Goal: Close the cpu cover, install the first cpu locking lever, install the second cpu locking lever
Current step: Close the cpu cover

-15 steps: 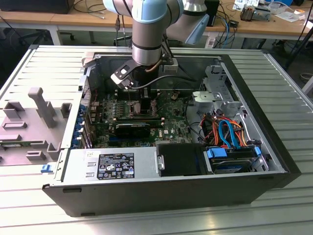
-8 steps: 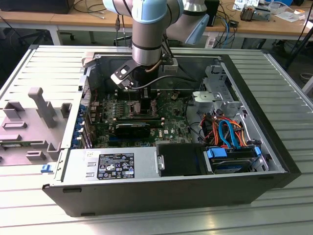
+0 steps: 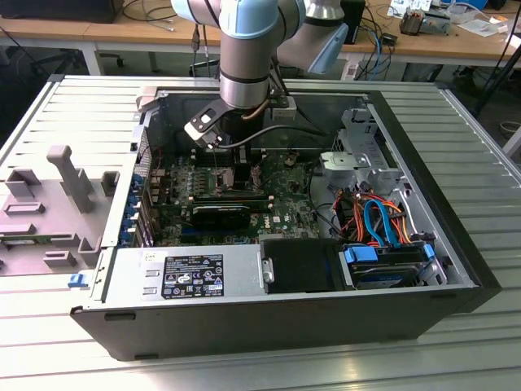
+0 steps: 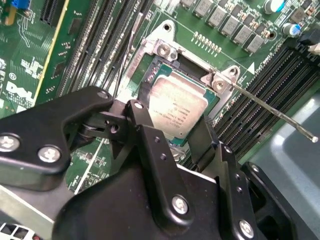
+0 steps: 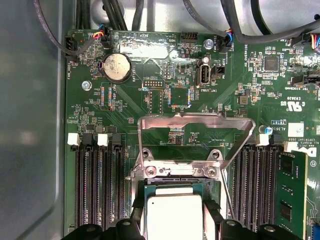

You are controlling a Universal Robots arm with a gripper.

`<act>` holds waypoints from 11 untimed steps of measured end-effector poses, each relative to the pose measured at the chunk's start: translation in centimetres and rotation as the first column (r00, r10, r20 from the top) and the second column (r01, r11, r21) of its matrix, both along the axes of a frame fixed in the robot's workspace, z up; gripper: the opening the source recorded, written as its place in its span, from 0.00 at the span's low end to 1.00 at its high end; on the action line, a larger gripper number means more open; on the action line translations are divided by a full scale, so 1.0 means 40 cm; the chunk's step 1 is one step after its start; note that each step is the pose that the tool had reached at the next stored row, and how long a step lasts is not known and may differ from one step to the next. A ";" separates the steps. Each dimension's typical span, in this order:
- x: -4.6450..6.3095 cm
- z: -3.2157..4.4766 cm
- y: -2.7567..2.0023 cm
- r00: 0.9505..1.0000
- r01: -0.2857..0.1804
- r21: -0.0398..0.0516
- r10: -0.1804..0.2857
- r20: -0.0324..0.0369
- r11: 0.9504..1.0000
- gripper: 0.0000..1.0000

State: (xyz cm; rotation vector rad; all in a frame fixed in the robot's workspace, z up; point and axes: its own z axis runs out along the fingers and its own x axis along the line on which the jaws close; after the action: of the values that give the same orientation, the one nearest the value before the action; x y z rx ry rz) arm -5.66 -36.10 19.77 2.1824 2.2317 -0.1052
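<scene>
Inside the open computer case (image 3: 285,326) on the tabletop (image 3: 456,358), the grey power supply (image 3: 187,277) lies at six o'clock in the exterior view. Past it, toward eleven o'clock, the gripper (image 4: 169,116) hangs low over the socket (image 4: 162,49), fingers (image 4: 150,145) spread either side of the bare processor (image 4: 177,107), grasping nothing. Beyond that the cpu cover (image 5: 195,120) stands flipped up, one thin locking lever (image 4: 275,112) sticking out free.

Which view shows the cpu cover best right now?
The first wrist view: the cpu cover stands swung up off the processor, its whole silvery frame and square opening in sight. The second wrist view shows the bare processor, with the cover hard to pick out. In the exterior view it is too small to judge.
</scene>
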 end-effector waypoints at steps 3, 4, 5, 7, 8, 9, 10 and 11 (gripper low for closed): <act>0.000 0.000 0.000 1.000 0.000 0.000 0.000 0.000 1.000 0.55; 0.000 0.000 0.000 1.000 0.000 0.001 0.000 0.000 1.000 0.55; 0.000 0.000 0.000 1.000 0.000 0.001 0.000 0.000 1.000 0.55; 0.000 0.002 0.000 1.000 0.000 0.001 0.000 0.000 1.000 0.55; 0.000 0.004 0.000 1.000 0.000 0.001 0.000 0.000 1.000 0.55; 0.000 0.005 0.000 1.000 0.001 0.001 -0.001 0.000 1.000 0.55; 0.000 0.007 0.000 1.000 0.002 0.001 -0.002 0.000 1.000 0.55; 0.000 0.008 0.000 1.000 0.004 0.001 -0.004 0.000 1.000 0.55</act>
State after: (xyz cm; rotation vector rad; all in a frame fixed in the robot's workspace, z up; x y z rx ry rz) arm -5.67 -36.09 20.08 2.1868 2.2282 -0.1040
